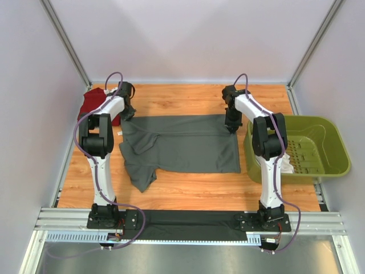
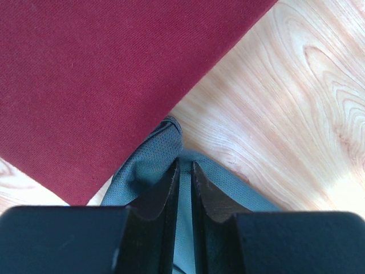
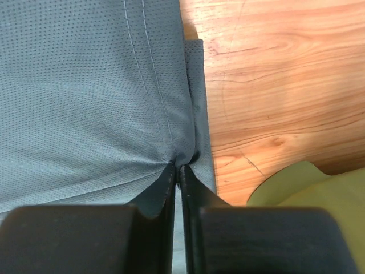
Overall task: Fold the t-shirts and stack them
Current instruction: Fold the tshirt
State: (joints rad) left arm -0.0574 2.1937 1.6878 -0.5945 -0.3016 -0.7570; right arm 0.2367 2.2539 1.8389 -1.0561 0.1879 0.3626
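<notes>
Two end effectors, both clamped on the dark grey t-shirt spread on the counter: left end effector at its far-left corner, beside the dark red t-shirt; right end effector at its far-right hem corner.

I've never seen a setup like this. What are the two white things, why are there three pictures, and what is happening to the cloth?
The white things are two robot arms bolted at the near edge of a wooden table. The wide picture comes from a fixed camera above and behind them. The two close-ups come from a small camera on each wrist, looking past that arm's own fingers. A dark grey t-shirt lies spread on the table, a dark red t-shirt sits at the far left, and an olive-green plastic basket stands at the right. Each arm ends in a two-finger pincer called the end effector. The left end effector and the right end effector are each pinched shut on a far corner of the dark grey t-shirt.
</notes>
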